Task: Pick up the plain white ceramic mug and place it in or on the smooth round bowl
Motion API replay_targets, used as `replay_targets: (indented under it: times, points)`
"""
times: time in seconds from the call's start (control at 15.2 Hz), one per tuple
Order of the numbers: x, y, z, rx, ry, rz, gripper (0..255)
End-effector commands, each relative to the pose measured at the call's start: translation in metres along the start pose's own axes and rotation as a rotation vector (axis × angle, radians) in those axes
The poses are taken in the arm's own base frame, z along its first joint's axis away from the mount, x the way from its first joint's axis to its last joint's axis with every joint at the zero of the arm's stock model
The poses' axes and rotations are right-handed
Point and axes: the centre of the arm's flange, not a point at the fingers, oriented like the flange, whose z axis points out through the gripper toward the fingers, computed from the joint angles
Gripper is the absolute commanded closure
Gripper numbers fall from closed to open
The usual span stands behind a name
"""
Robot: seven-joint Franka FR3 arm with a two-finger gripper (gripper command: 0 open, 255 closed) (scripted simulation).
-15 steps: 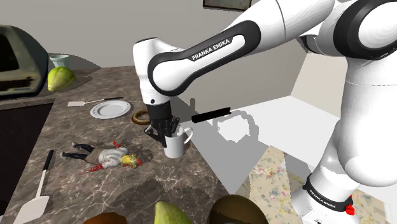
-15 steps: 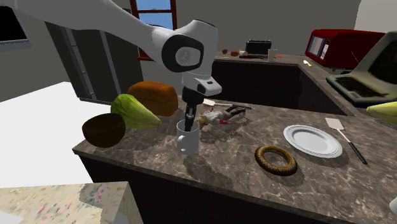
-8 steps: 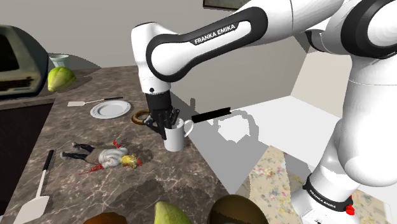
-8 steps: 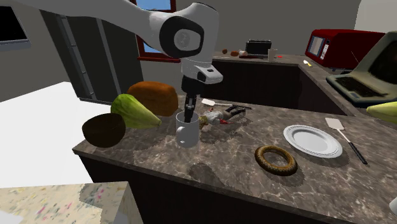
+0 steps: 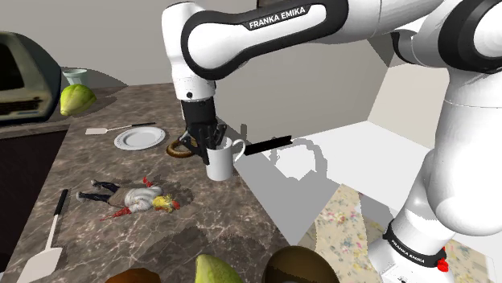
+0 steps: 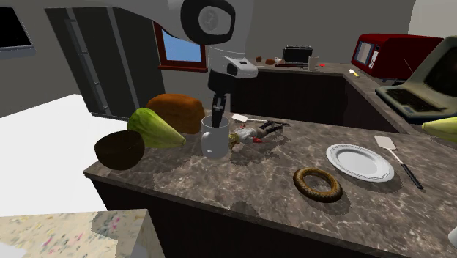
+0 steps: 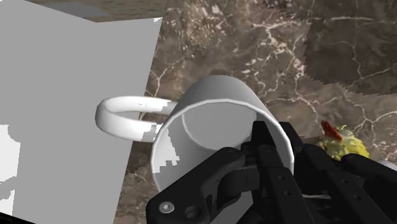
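Observation:
A plain white mug (image 5: 222, 161) (image 6: 214, 139) hangs upright above the dark marble counter (image 5: 201, 217), near the counter's edge. My black gripper (image 5: 211, 147) (image 6: 217, 119) is shut on its rim, one finger inside and one outside. In the wrist view the gripper (image 7: 261, 145) clasps the mug (image 7: 210, 108) wall opposite the handle (image 7: 124, 118). A pale round bowl (image 5: 75, 76) sits at the far back of the counter, at the shoulder view's left, well away from the gripper.
A white plate (image 5: 140, 138) (image 6: 359, 162) and a brown ring (image 5: 176, 149) (image 6: 317, 184) lie just beyond the mug. A toy figure (image 5: 141, 198) and white spatulas (image 5: 50, 241) lie on the counter. Green and brown fruits (image 6: 150, 128) sit near the counter's end.
The gripper has risen with the mug, lifting it off the counter and carrying it nearly straight up. The grip is unchanged.

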Motion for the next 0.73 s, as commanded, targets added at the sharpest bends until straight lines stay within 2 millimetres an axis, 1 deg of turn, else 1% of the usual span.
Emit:
replay_targets:
  times: [0.0,0.66]
  points:
    - [-0.003,0.001,-0.011,0.000,0.000,0.000,255]
    - [-0.011,0.002,-0.063,0.000,0.000,0.000,255]
